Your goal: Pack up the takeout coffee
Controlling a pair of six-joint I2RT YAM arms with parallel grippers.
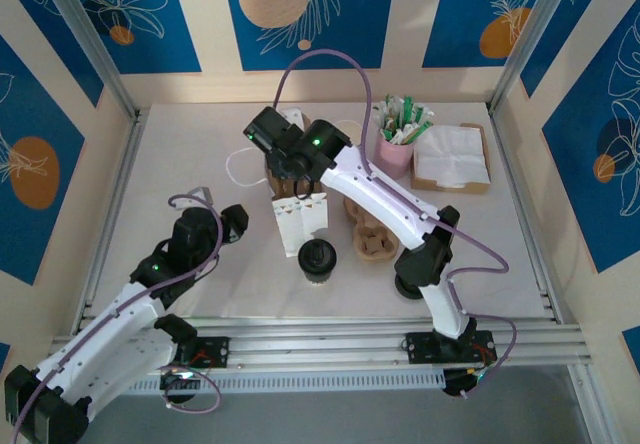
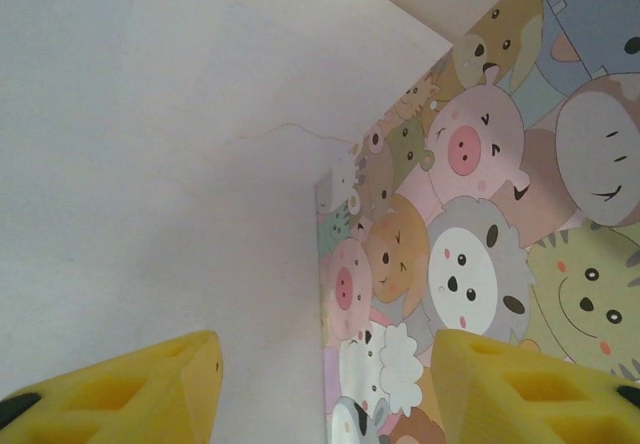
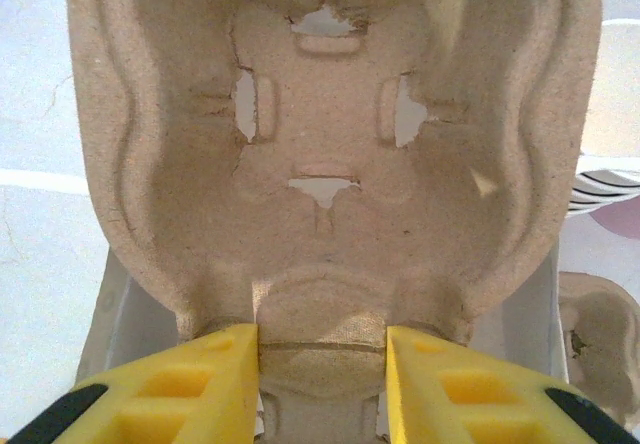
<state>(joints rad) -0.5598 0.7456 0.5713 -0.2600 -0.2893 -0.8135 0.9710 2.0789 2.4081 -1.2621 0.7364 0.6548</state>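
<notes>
One takeout coffee, a small cup with a round black lid, stands on the table in front of the white paper bag. My right gripper is shut on the middle ridge of a brown pulp cup carrier, held just over the bag's open top; the bag's white walls show below it. From above, the right gripper hangs at the bag's far side. My left gripper is open close to the bag's cartoon-animal side, with the bag's corner edge still beyond its fingers. From above, the left gripper sits left of the bag.
A second pulp carrier lies on the table right of the bag, under the right arm. A pink cup of sachets and stirrers and a tray of napkins stand at the back right. Stacked white cups are behind the bag.
</notes>
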